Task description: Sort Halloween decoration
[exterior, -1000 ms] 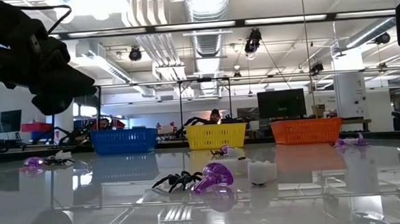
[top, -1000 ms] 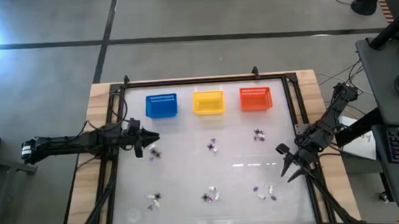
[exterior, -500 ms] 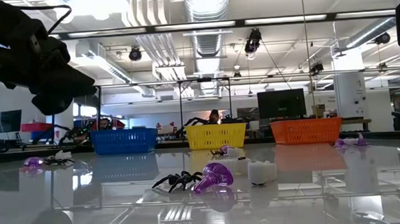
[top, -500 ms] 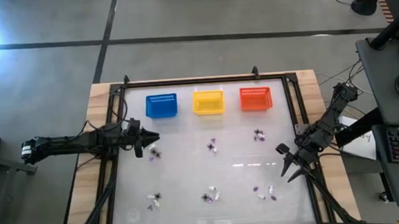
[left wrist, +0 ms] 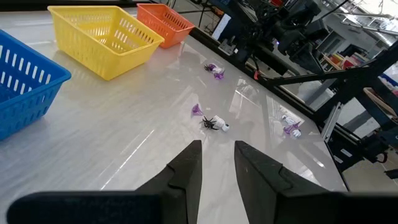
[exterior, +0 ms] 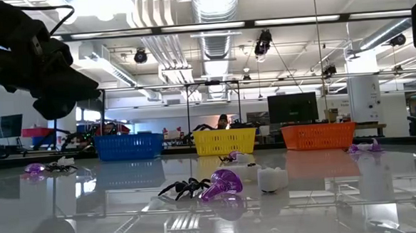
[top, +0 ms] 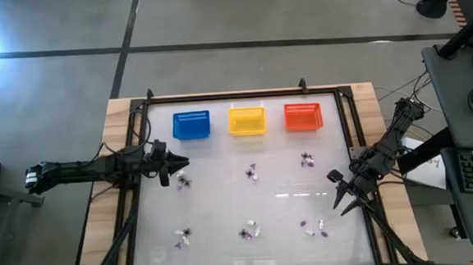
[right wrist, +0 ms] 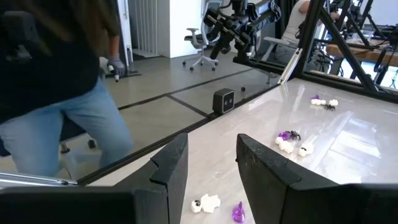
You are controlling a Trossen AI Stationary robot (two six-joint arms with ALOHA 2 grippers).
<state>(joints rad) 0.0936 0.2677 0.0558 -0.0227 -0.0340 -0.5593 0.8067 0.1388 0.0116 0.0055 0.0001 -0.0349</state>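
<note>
The Halloween decoration lies in several small clusters of black spiders, whitish and purple pieces on the glossy table: a far row (top: 184, 182), (top: 251, 173), (top: 306, 159) and a near row (top: 181, 236), (top: 249, 229), (top: 312, 227). Seen from table height, a black spider (exterior: 183, 188), a purple piece (exterior: 222, 183) and a whitish piece (exterior: 272, 177) rest on the top. My left gripper (top: 185, 162) hovers at the table's left edge, open, pointing toward a cluster (left wrist: 210, 121). My right gripper (top: 337, 194) hovers at the right edge, open, with pieces (right wrist: 205, 203) below it.
Blue (top: 191, 124), yellow (top: 246, 120) and orange (top: 302, 117) baskets stand in a row along the far edge. A dark frame (top: 234, 95) rims the table. A person in jeans (right wrist: 56, 93) stands on the floor beyond the table's near edge.
</note>
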